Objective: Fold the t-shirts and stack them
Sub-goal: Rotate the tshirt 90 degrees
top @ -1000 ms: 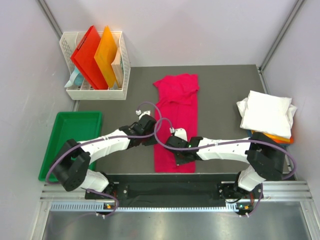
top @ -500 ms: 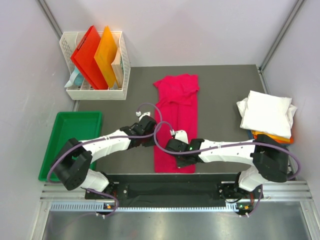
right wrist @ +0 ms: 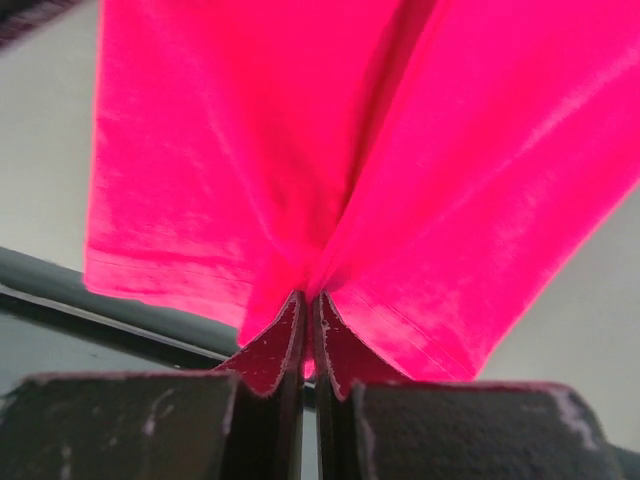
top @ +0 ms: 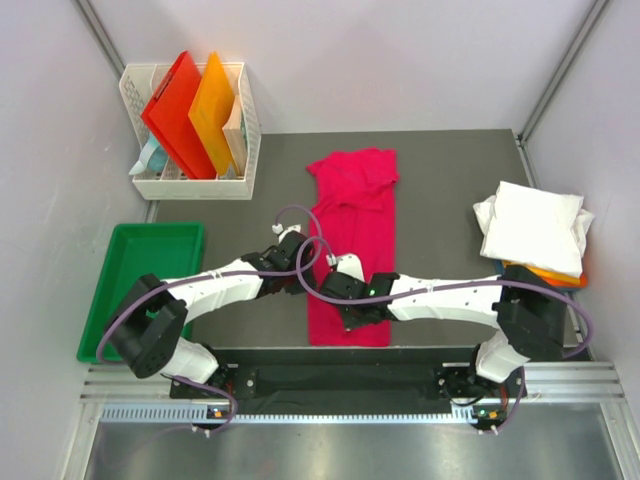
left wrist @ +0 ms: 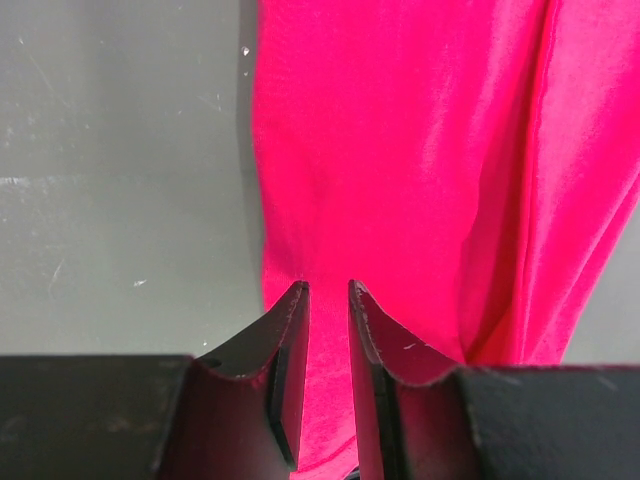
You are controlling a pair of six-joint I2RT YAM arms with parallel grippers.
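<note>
We list: one magenta t-shirt [top: 352,210], lying lengthwise at centre frame on the grey table [top: 440,180]. Right gripper [right wrist: 308,300]: clenched on its lower end, cloth bunched. Left gripper [left wrist: 328,290]: at its left edge, jaws narrowly parted. Folded white t-shirts [top: 535,225]: right edge.

No legible text or labels anywhere.

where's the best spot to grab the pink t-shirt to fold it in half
Take the near hem edge, coming down from above on the arms' side. The pink t-shirt lies flat as a long narrow strip running away from the arms, so lifting that short edge would probably carry it over in one fold. The right gripper is shut on cloth at that end.
</note>
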